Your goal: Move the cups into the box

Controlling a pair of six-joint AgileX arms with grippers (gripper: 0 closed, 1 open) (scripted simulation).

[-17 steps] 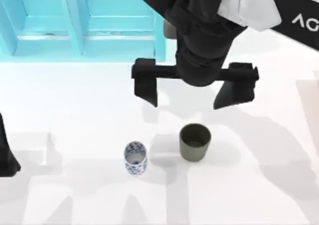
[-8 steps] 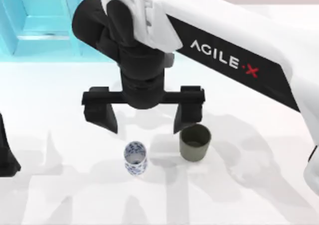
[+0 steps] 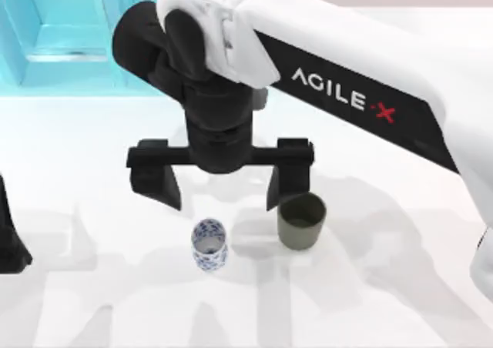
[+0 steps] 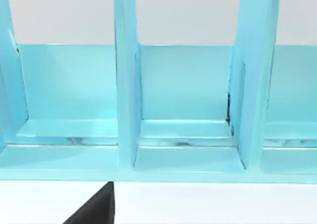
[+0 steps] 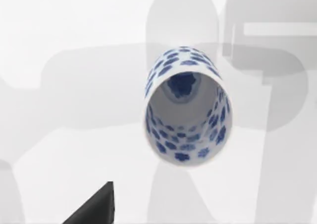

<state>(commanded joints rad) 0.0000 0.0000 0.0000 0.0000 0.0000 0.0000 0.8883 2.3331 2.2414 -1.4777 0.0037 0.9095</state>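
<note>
Cups: the patterned cup (image 3: pixel 209 244) and the olive cup (image 3: pixel 301 220) both stand on the surface (image 3: pixel 400 286), none in the turquoise box (image 3: pixel 69 32). My right hand (image 3: pixel 223 192) hovers spread wide above the patterned one; my left hand (image 3: pixel 11 244) sits parked at the left edge.

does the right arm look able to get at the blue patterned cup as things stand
Probably yes: the right gripper hangs open above the blue patterned cup, which stands upright. The olive cup stands apart beside it, close under one finger, and might get bumped.
</note>
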